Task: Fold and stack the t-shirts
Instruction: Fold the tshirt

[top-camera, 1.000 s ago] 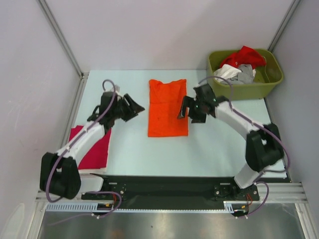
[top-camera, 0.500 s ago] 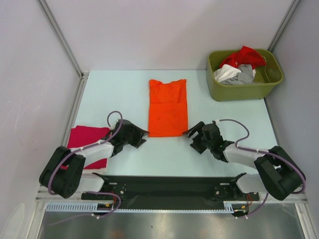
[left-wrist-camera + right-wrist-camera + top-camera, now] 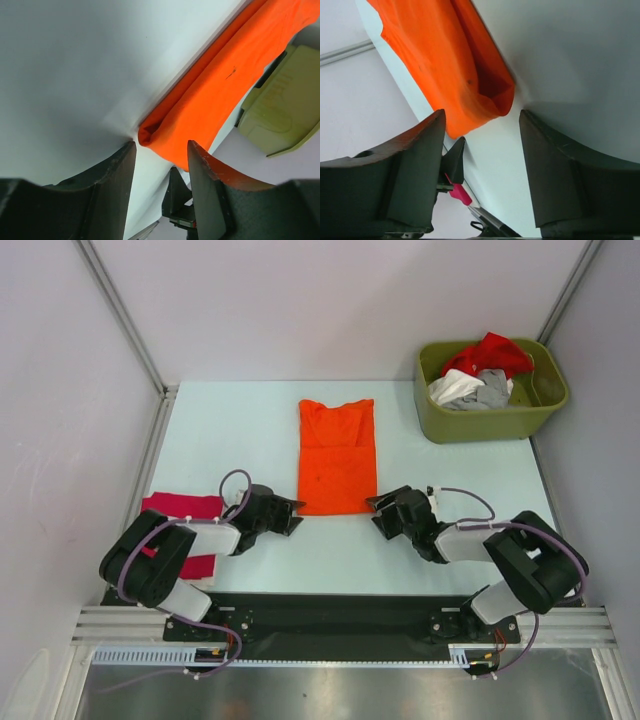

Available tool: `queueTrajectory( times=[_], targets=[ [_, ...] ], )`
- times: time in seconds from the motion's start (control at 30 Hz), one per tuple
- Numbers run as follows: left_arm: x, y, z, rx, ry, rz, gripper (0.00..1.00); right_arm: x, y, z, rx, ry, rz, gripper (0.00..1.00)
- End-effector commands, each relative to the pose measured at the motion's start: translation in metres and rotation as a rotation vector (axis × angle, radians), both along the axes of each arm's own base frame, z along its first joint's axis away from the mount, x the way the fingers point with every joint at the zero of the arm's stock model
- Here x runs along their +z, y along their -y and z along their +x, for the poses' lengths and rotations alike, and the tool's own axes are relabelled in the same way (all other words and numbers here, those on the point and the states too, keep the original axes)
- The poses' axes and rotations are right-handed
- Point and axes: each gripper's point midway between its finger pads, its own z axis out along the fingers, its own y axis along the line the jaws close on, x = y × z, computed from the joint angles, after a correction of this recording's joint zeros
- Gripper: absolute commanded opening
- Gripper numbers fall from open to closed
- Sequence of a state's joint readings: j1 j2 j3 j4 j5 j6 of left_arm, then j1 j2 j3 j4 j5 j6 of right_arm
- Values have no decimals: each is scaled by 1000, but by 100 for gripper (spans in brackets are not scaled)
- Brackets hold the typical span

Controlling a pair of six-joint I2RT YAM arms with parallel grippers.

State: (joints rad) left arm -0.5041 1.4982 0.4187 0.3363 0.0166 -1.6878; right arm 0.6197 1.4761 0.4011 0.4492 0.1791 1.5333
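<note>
Your orange t-shirt (image 3: 337, 455) lies flat in the middle of the table (image 3: 250, 430). It is folded into a long strip that runs from the far side toward the near edge, with the neckline at the far end.

Your left gripper (image 3: 290, 515) sits low at the strip's near-left corner. In the left wrist view its two dark fingers (image 3: 115, 190) stand apart, and the folded corner of the cloth lies right at the gap between their tips. They are not pinching it, so that claw is about half spread and has hold of nothing.

Your right gripper (image 3: 380, 508) mirrors it at the near-right corner. Its fingers (image 3: 415, 170) are also spread, a little wider. The rolled corner of the orange cloth reaches in between the tips, with bare table showing on the right-hand side of it. Nothing is clamped there either.

A magenta-red t-shirt (image 3: 165, 505) lies by the table's left edge toward the near side, partly covered by your left arm.

The olive-green bin (image 3: 490, 425) stands at the far right corner. It holds a red t-shirt (image 3: 495, 352) heaped at the back, with a white t-shirt (image 3: 455, 388) and a grey t-shirt (image 3: 492, 390) in front of it.
</note>
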Motion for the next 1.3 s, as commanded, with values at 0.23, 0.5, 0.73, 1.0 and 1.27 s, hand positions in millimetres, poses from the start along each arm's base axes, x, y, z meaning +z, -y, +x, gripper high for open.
queueTrajectory(
  times=[0.23,0.5,0.73,1.0,1.27],
  targets=[
    [-44,-18,-16,66,-150,99,55,-37,16,1,-74,-127,-149,54],
    [-51,-15,-19,35,-125,76,34,-48,22,-6,-87,-211,-177,18],
    [-53,-15,-42,-25,-132,42,0,-57,36,-28,-50,-267,-227,0],
    [-43,-15,-95,-108,-157,48,0,-48,41,-87,11,-295,-220,0],
    [16,-3,-120,-186,-98,18,0,-2,37,-122,97,-231,-191,0]
  ],
)
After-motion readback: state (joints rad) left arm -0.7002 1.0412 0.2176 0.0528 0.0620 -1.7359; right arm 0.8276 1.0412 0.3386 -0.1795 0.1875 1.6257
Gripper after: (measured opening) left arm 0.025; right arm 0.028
